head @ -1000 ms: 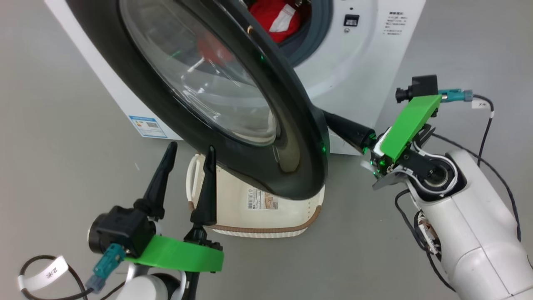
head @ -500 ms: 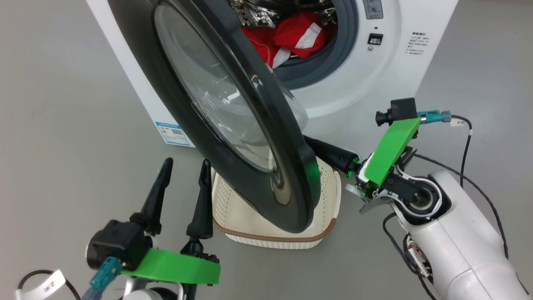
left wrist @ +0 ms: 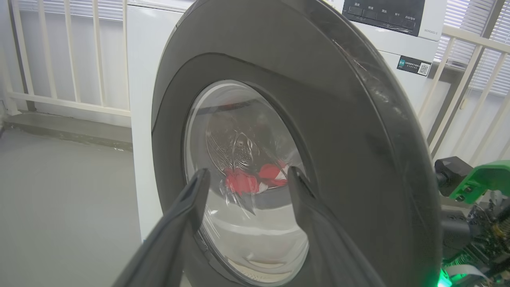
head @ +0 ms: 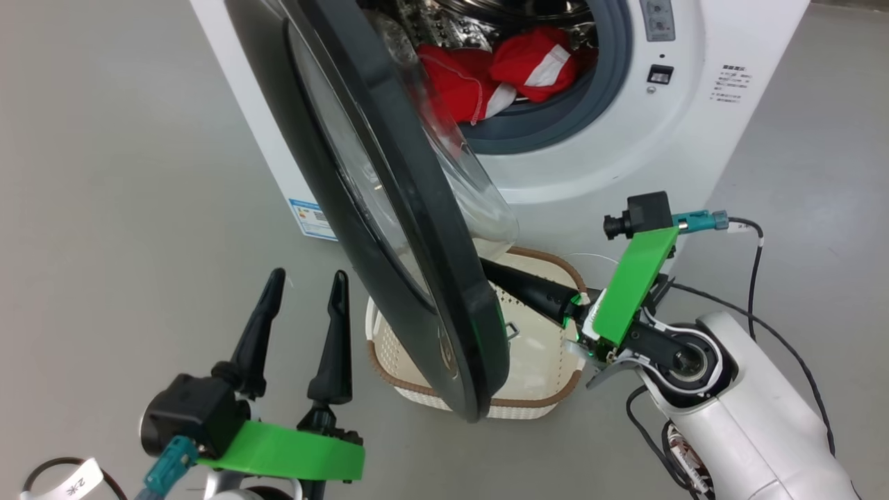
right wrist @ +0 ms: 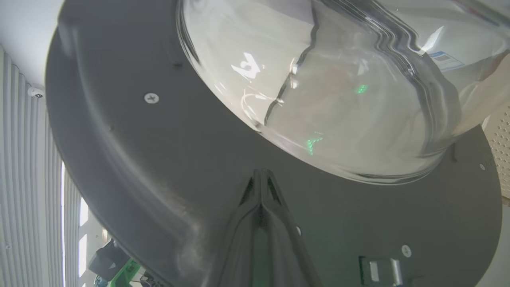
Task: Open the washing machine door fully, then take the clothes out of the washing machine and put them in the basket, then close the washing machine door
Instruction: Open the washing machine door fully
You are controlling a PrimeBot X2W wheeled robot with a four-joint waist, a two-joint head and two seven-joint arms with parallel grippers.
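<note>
Opening is underway: the right gripper [right wrist: 261,172], fingers pressed together against the inner face of the washing machine door [head: 444,278], must push it wider; the left gripper [head: 308,278] has its fingers spread, empty.

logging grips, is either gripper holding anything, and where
Nothing held: left gripper open, empty; right gripper shut, tips against the washing machine door, inner face.

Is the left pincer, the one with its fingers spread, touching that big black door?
Apart. The head view shows a thin strip of floor between the left pincer and the rim of the washing machine door.
</note>
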